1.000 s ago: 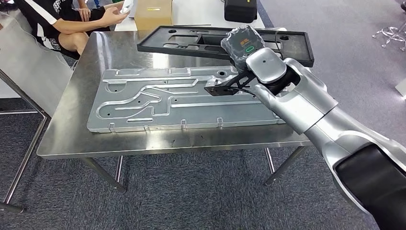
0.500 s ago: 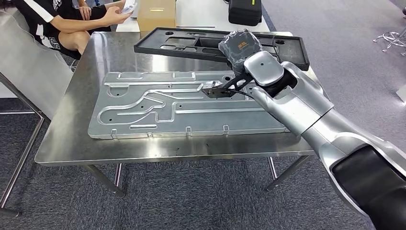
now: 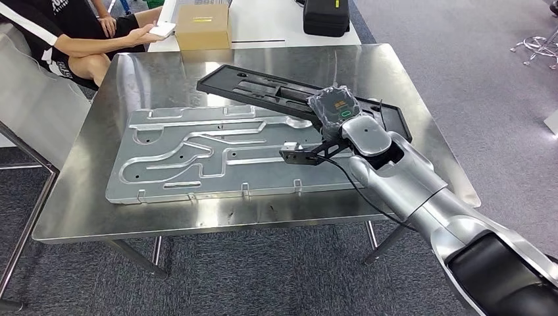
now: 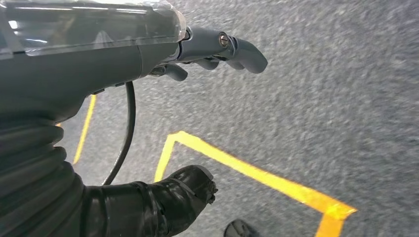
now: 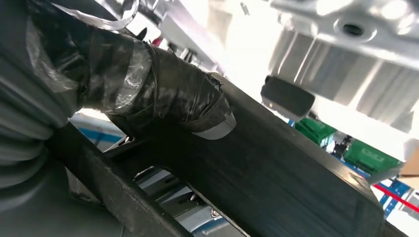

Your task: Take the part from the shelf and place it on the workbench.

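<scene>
The black part [image 3: 289,89], a long flat frame with cut-outs, lies slantwise over the far half of the steel bench [image 3: 99,217]. Its near end sits under the right hand [image 3: 334,108], and part of it overlaps the far edge of the grey metal plate [image 3: 197,158] that lies flat on the bench. From the head view the right hand is wrapped in plastic film and rests on the part's near end, but its fingers are hidden there. The right wrist view shows more: the taped thumb [image 5: 163,94] presses on the part's broad black face [image 5: 276,173], with shiny metal just beyond, so the hand grips the part.

The left hand [image 4: 197,49] shows in the left wrist view, hanging over grey carpet [image 4: 321,98] marked with yellow tape [image 4: 257,173]; its fingers are open, only slightly bent, with nothing between them.

Behind the bench stand a cardboard box [image 3: 202,26] and a black case [image 3: 326,16] on a white table, and a seated person [image 3: 59,39] holds a phone.

Against half a second ago, the part's near end is lower and closer to the robot, the part turned more slantwise across the bench, and the right arm drawn back with it.
</scene>
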{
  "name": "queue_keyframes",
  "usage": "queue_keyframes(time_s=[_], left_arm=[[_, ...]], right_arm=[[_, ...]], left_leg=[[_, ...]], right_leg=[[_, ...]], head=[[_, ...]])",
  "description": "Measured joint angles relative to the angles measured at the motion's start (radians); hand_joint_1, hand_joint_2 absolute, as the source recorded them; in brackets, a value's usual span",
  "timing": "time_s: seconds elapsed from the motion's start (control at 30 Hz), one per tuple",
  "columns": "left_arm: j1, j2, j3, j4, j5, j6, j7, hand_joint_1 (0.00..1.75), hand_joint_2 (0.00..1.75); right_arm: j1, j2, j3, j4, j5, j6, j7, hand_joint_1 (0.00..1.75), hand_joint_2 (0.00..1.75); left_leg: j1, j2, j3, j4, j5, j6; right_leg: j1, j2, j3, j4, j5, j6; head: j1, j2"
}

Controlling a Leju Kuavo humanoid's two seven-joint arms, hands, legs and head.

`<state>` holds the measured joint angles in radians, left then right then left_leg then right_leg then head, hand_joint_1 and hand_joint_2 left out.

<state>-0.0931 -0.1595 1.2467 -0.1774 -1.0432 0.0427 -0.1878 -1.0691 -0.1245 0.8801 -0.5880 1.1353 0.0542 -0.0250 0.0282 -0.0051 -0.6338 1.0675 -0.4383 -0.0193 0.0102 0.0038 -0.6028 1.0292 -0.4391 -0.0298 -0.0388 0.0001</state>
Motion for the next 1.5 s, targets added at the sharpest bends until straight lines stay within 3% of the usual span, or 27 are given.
queue_keyframes(time_s=[0.17, 0.23, 0.3, 0.33, 0.37, 0.4, 0.47, 0.5, 0.57, 0.63, 0.7, 0.8, 0.83, 0.87, 0.9, 0.97, 1.03, 1.13, 1.2, 1.3, 1.33, 1.37, 1.4, 1.43, 1.5], left_arm=[[0.000, 0.000, 0.000, 0.000, -0.004, 0.001, -0.023, 0.00, 1.75], [-0.001, 0.000, 0.000, 0.000, -0.004, 0.000, -0.028, 0.00, 1.75], [-0.001, 0.000, 0.000, 0.000, -0.004, 0.003, -0.030, 0.00, 1.75], [-0.001, 0.000, 0.000, 0.000, -0.004, 0.005, -0.031, 0.00, 1.75], [-0.001, 0.000, 0.000, 0.000, -0.004, 0.008, -0.032, 0.00, 1.75], [0.000, 0.000, 0.000, 0.000, -0.004, 0.010, -0.033, 0.00, 1.75], [0.000, 0.000, 0.000, 0.000, -0.006, 0.012, -0.035, 0.00, 1.75], [-0.001, 0.000, 0.000, 0.000, -0.008, 0.013, -0.038, 0.00, 1.75], [-0.001, 0.000, 0.000, 0.000, -0.013, 0.016, -0.041, 0.00, 1.75], [-0.001, 0.000, 0.000, 0.000, -0.011, 0.020, -0.040, 0.00, 0.87], [-0.002, -0.001, 0.000, 0.000, -0.005, 0.022, -0.033, 0.00, 0.00], [0.000, 0.001, 0.000, 0.000, 0.000, 0.022, -0.028, 0.00, 0.00], [0.001, 0.002, 0.000, 0.000, 0.001, 0.022, -0.028, 0.00, 0.00], [0.001, 0.002, 0.000, 0.000, 0.002, 0.022, -0.029, 0.00, 0.00], [0.001, 0.003, 0.000, 0.000, 0.003, 0.021, -0.030, 0.00, 0.00], [0.001, 0.004, 0.000, 0.000, 0.004, 0.021, -0.032, 0.00, 0.00], [0.000, 0.004, 0.000, 0.000, 0.004, 0.020, -0.032, 0.00, 0.00], [-0.001, 0.005, 0.000, 0.000, 0.004, 0.019, -0.033, 0.00, 0.00], [-0.002, 0.004, 0.000, 0.000, 0.003, 0.018, -0.037, 0.00, 0.00], [-0.002, 0.004, 0.000, 0.000, 0.003, 0.012, -0.050, 0.00, 0.00], [-0.001, 0.004, 0.000, 0.000, 0.003, 0.009, -0.055, 0.00, 0.00], [0.000, 0.004, 0.000, 0.000, 0.003, 0.006, -0.059, 0.00, 0.00], [0.000, 0.004, 0.000, 0.000, 0.003, 0.003, -0.061, 0.00, 0.00], [0.000, 0.004, 0.000, 0.000, 0.002, -0.001, -0.061, 0.00, 0.00], [-0.001, 0.004, 0.000, 0.000, 0.002, -0.007, -0.058, 0.00, 0.00]], right_arm=[[0.055, -0.011, -0.040, 0.006, -0.001, -0.027, -0.002, 1.75, 1.75], [0.073, -0.018, -0.052, 0.008, -0.001, -0.034, -0.003, 1.75, 1.75], [0.091, -0.023, -0.060, 0.010, -0.001, -0.040, -0.003, 1.75, 1.75], [0.102, -0.025, -0.063, 0.012, 0.000, -0.041, -0.003, 1.75, 1.75], [0.111, -0.028, -0.065, 0.013, 0.001, -0.041, -0.003, 1.75, 1.75], [0.117, -0.032, -0.067, 0.014, 0.002, -0.041, -0.003, 1.31, 1.31], [0.120, -0.038, -0.073, 0.015, 0.004, -0.041, -0.004, 0.44, 0.44], [0.119, -0.039, -0.077, 0.015, 0.007, -0.041, -0.006, 0.00, 0.00], [0.119, -0.041, -0.084, 0.015, 0.013, -0.042, -0.009, 0.00, 0.00], [0.120, -0.045, -0.088, 0.014, 0.019, -0.041, -0.011, 0.00, 0.00], [0.120, -0.047, -0.093, 0.014, 0.025, -0.040, -0.012, 0.00, 0.00], [0.123, -0.052, -0.099, 0.013, 0.032, -0.037, -0.012, 0.00, 0.00], [0.126, -0.053, -0.100, 0.013, 0.033, -0.036, -0.013, 0.00, 0.00], [0.128, -0.054, -0.100, 0.013, 0.034, -0.036, -0.013, 0.00, 0.00], [0.130, -0.055, -0.100, 0.013, 0.035, -0.036, -0.014, 0.00, 0.00], [0.129, -0.056, -0.100, 0.012, 0.035, -0.036, -0.015, 0.00, 0.00], [0.128, -0.059, -0.101, 0.011, 0.035, -0.036, -0.015, 0.00, 0.00], [0.127, -0.064, -0.101, 0.008, 0.035, -0.036, -0.015, 0.00, 0.00], [0.126, -0.068, -0.104, 0.005, 0.036, -0.036, -0.015, 0.00, 0.00], [0.125, -0.074, -0.109, 0.003, 0.039, -0.034, -0.015, 0.00, 0.00], [0.127, -0.077, -0.109, 0.003, 0.040, -0.032, -0.016, 0.00, 0.00], [0.129, -0.081, -0.109, 0.003, 0.042, -0.029, -0.017, 0.00, 0.00], [0.129, -0.084, -0.110, 0.002, 0.045, -0.025, -0.018, 0.00, 0.00], [0.127, -0.089, -0.110, -0.001, 0.049, -0.019, -0.020, 0.00, 0.00], [0.114, -0.098, -0.110, -0.007, 0.059, -0.004, -0.021, 0.00, 0.00]], left_leg=[[0.000, -0.001, 0.011, -0.024, 0.001, 0.032], [0.003, 0.001, 0.014, -0.029, 0.003, 0.040], [0.004, 0.001, 0.015, -0.030, 0.003, 0.043], [0.004, 0.001, 0.015, -0.030, 0.002, 0.044], [0.004, 0.001, 0.016, -0.029, 0.001, 0.044], [0.005, 0.000, 0.017, -0.029, 0.000, 0.043], [0.005, 0.000, 0.021, -0.030, -0.002, 0.039], [0.004, 0.000, 0.022, -0.030, -0.003, 0.034], [0.004, 0.001, 0.024, -0.034, -0.003, 0.022], [0.006, 0.002, 0.027, -0.039, -0.004, 0.007], [0.005, 0.003, 0.017, -0.011, -0.028, 0.001], [0.002, 0.003, -0.059, 0.162, -0.118, 0.003], [0.001, 0.003, -0.083, 0.213, -0.134, 0.003], [0.001, 0.003, -0.092, 0.231, -0.132, 0.003], [0.000, 0.003, -0.082, 0.211, -0.111, 0.005], [-0.001, 0.002, -0.019, 0.085, -0.048, 0.013], [-0.005, 0.002, 0.029, -0.011, -0.019, 0.021], [-0.007, 0.002, 0.035, -0.029, -0.014, 0.032], [-0.003, 0.005, 0.037, -0.038, -0.007, 0.044], [0.001, 0.006, 0.037, -0.043, -0.002, 0.051], [0.001, 0.006, 0.036, -0.043, -0.002, 0.051], [0.001, 0.006, 0.036, -0.043, -0.002, 0.051], [0.002, 0.006, 0.036, -0.042, -0.002, 0.050], [0.002, 0.006, 0.038, -0.042, -0.002, 0.049], [0.001, 0.006, 0.039, -0.041, 0.000, 0.043]], right_leg=[[0.000, 0.001, -0.012, 0.027, -0.019, 0.022], [-0.006, 0.001, -0.047, 0.106, -0.067, 0.036], [-0.015, 0.000, -0.110, 0.230, -0.121, 0.046], [-0.019, -0.001, -0.133, 0.271, -0.130, 0.049], [-0.023, -0.001, -0.139, 0.278, -0.120, 0.051], [-0.026, -0.002, -0.127, 0.246, -0.092, 0.051], [-0.026, -0.003, -0.064, 0.110, -0.023, 0.046], [-0.023, -0.004, -0.037, 0.052, -0.002, 0.042], [-0.015, -0.003, -0.017, 0.005, 0.005, 0.034], [-0.014, -0.001, -0.014, -0.002, 0.009, 0.023], [-0.017, -0.001, -0.004, -0.018, 0.016, 0.010], [-0.010, -0.003, 0.002, -0.024, 0.018, -0.004], [-0.007, -0.003, 0.002, -0.023, 0.017, -0.006], [-0.004, -0.002, 0.002, -0.021, 0.016, -0.007], [-0.002, -0.001, 0.002, -0.018, 0.014, -0.007], [0.000, 0.002, 0.001, -0.007, 0.009, -0.005], [0.004, 0.004, -0.004, 0.005, 0.002, 0.002], [0.005, 0.005, -0.009, 0.008, 0.003, 0.016], [0.002, 0.005, -0.018, 0.031, -0.015, 0.027], [-0.011, 0.002, -0.090, 0.192, -0.102, 0.047], [-0.016, 0.002, -0.118, 0.249, -0.122, 0.052], [-0.021, 0.002, -0.133, 0.277, -0.124, 0.056], [-0.024, 0.001, -0.129, 0.268, -0.108, 0.058], [-0.027, 0.000, -0.105, 0.219, -0.076, 0.058], [-0.025, -0.001, -0.037, 0.077, -0.011, 0.054]], head=[[0.002, 0.000], [0.002, 0.000], [0.002, 0.000], [0.002, 0.000], [0.002, 0.000], [0.002, 0.000], [0.002, 0.000], [0.002, 0.000], [0.002, 0.000], [0.002, 0.000], [0.001, 0.000], [0.000, 0.000], [0.000, 0.000], [0.000, 0.000], [0.000, 0.000], [0.000, 0.000], [0.001, 0.000], [0.001, 0.000], [0.002, 0.000], [0.002, 0.000], [0.002, 0.000], [0.002, 0.000], [0.002, 0.000], [0.002, 0.000], [0.002, 0.000]])
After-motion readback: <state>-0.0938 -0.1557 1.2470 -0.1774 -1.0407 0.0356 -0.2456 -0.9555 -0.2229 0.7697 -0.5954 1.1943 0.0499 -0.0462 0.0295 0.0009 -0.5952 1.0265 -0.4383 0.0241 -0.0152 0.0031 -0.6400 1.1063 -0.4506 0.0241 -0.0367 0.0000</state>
